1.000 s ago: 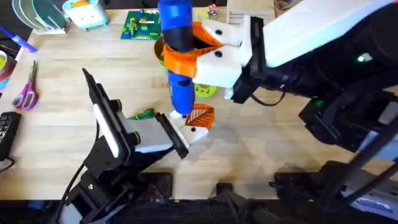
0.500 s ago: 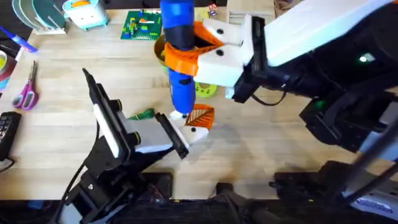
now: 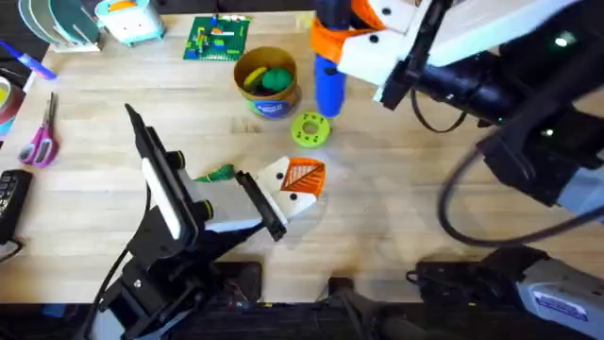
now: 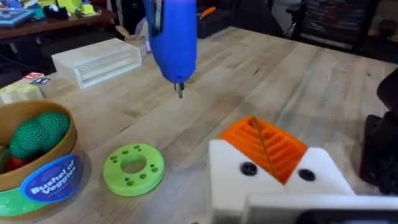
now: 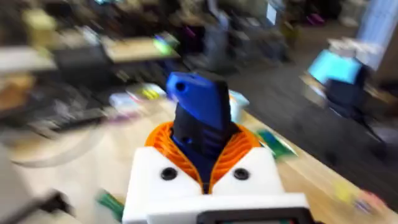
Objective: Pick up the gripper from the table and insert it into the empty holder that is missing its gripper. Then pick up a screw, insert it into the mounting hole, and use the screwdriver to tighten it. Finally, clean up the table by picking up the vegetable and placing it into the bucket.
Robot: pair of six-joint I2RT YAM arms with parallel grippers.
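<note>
Holding the screwdriver (image 3: 328,83) upright in my right claw (image 3: 351,38), pinched between its orange pads, I judge the vegetable (image 3: 218,174) on the worktop (image 3: 85,189) lies nearer my left claw (image 3: 283,194), which is shut.

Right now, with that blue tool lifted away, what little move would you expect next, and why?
Probably the right gripper sets the screwdriver down on the table: the orange tip sits in the holder, while the vegetable lies outside the bucket.
</note>
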